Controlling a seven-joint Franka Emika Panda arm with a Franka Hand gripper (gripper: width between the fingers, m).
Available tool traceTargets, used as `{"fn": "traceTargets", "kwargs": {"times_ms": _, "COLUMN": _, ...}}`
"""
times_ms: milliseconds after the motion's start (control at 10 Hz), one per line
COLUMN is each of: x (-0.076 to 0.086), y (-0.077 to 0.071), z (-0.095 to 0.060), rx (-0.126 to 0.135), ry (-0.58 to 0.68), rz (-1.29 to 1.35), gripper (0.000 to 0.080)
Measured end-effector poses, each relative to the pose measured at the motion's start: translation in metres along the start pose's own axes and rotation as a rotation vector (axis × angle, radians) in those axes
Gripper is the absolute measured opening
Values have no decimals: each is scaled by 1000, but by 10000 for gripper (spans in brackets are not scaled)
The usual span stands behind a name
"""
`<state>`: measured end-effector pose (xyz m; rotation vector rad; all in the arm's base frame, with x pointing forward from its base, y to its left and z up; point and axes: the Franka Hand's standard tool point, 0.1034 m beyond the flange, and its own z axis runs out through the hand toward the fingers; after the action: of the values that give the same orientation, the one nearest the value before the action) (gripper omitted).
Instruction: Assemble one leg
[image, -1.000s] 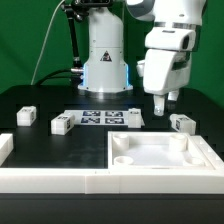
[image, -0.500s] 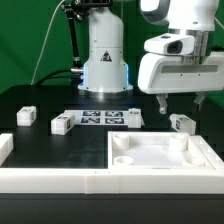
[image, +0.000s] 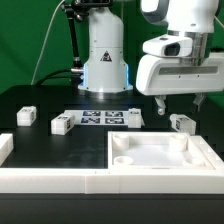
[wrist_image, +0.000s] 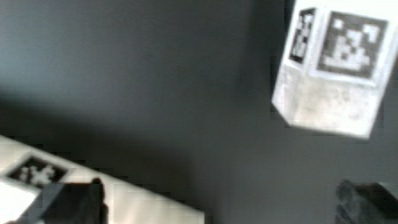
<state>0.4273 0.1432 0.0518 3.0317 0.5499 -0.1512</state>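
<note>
Exterior view is showing the small white oblong leg (image: 181, 122), marked with black-and-white square tags, lying on the black worktop (image: 40, 100) at about three o'clock from the thin flat white marker board (image: 99, 118), with nothing touching it. At twelve o'clock from the leg, the jaws are hanging spread wide and gripping nothing. The two dark fingers (image: 160, 102) are pointing down above and behind the leg without touching it. Wrist view is catching this leg (wrist_image: 334, 70) lying on the dark surface, apart from both blurred fingers (wrist_image: 71, 203). At six o'clock from the leg, the large white square panel with round corner sockets (image: 160, 150) is resting on the worktop. Three other small white tagged blocks are sitting apart from one another: one (image: 131, 118) at the marker board's three o'clock end, one (image: 62, 124) at its nine o'clock end, and one (image: 26, 116) farther out toward nine o'clock. A white robot base (image: 104, 60) is standing at twelve o'clock from the board.
</note>
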Motion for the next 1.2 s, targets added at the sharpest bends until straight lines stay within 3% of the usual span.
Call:
{"fn": "traceTargets", "kwargs": {"times_ms": 100, "x": -4, "y": -11, "z": 2, "rx": -1, "ry": -77, "rz": -19, "gripper": 649}}
{"fn": "traceTargets", "kwargs": {"times_ms": 300, "x": -9, "y": -17, "z": 4, "rx": -12, "ry": -274, "rz": -34, "gripper": 649}}
{"fn": "traceTargets", "kwargs": {"times_ms": 800, "x": -13, "y": -12, "z": 10, "rx": -51, "ry": -679, "rz": 1, "gripper": 649}}
{"fn": "traceTargets", "kwargs": {"times_ms": 1000, "x": -10, "y": -11, "z": 17, "rx": -79, "ry": -769, "rz": 66, "gripper": 649}}
{"fn": "traceTargets", "kwargs": {"times_ms": 1200, "x": -12, "y": -15, "z": 22, "rx": -73, "ry": -780, "rz": 137, "gripper": 649}}
